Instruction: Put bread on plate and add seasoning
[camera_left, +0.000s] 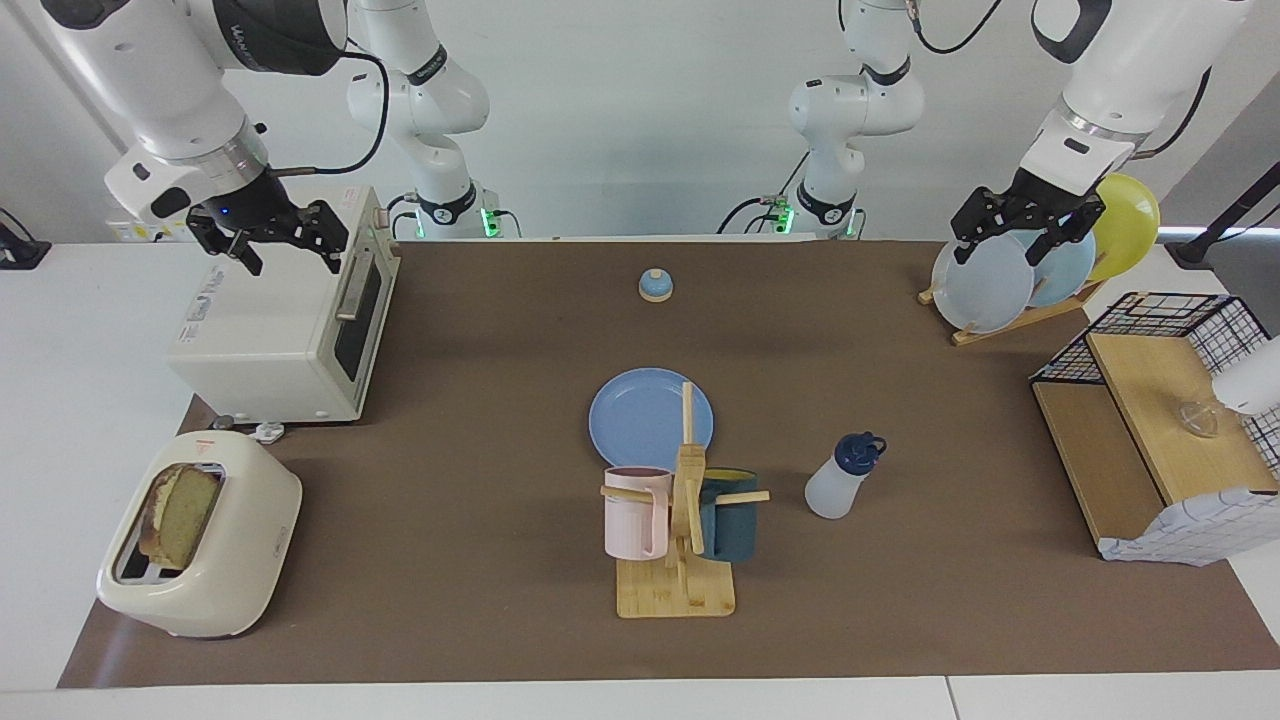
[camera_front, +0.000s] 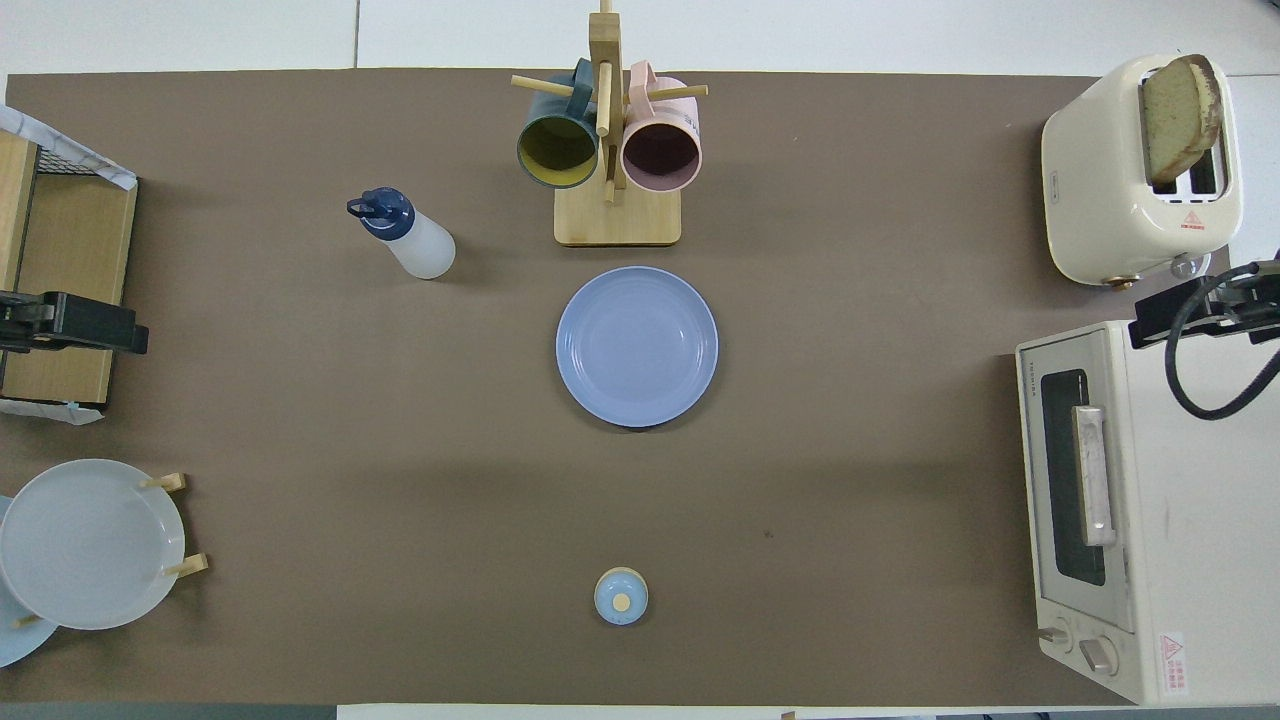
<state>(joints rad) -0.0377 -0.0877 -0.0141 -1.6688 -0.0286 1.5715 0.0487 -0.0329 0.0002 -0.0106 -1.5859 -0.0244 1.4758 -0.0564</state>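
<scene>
The bread (camera_left: 180, 515) (camera_front: 1180, 115) stands upright in a slot of the cream toaster (camera_left: 215, 560) at the right arm's end of the table. The blue plate (camera_left: 640, 415) (camera_front: 637, 345) lies flat and bare at the table's middle. The seasoning bottle (camera_left: 845, 480) (camera_front: 410, 235), translucent white with a dark blue cap, stands upright toward the left arm's end, a little farther from the robots than the plate. My right gripper (camera_left: 290, 255) hangs open over the toaster oven. My left gripper (camera_left: 1005, 250) hangs open near the wire-and-wood shelf. Neither holds anything.
A white toaster oven (camera_left: 290, 320) sits nearer to the robots than the toaster. A wooden mug tree (camera_left: 680, 520) with two mugs stands just past the plate. A small bell (camera_left: 655, 286) sits close to the robots. A plate rack (camera_left: 985, 280) and a wire-and-wood shelf (camera_left: 1150, 420) fill the left arm's end.
</scene>
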